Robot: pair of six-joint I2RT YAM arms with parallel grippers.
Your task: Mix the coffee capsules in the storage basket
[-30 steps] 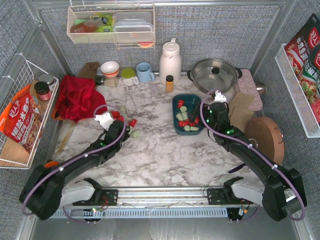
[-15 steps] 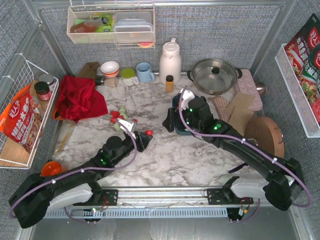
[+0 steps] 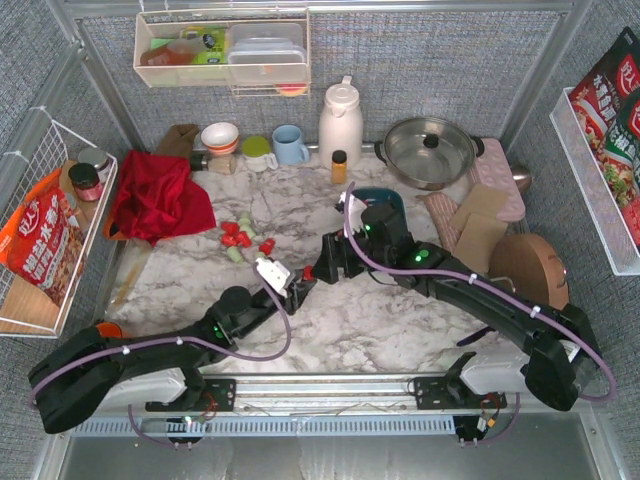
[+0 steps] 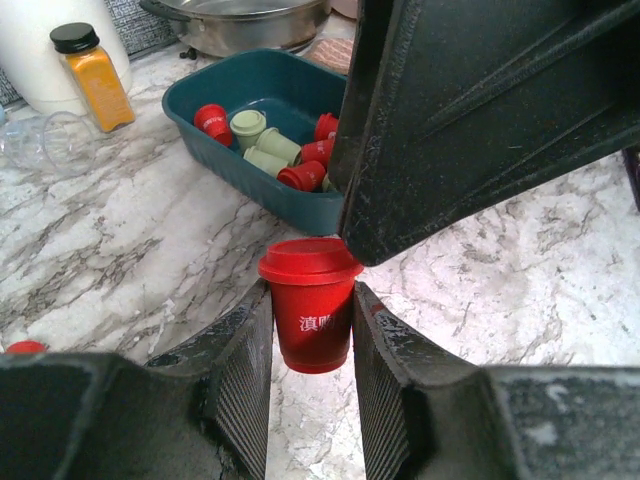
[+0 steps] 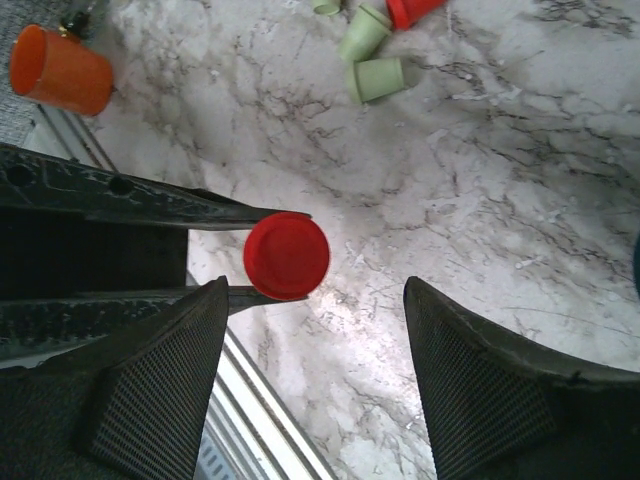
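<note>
Left wrist: capsule [image 4: 310, 315] in end effector [image 4: 310, 335]

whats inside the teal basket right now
The left wrist view shows red capsules and pale green capsules lying loose in the storage basket. One end is hidden behind the right gripper, so the full count cannot be seen.

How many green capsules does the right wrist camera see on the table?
3 green capsules, all near the picture's top: one, another just above it, a third cropped by the edge. More may lie outside this view.
</note>
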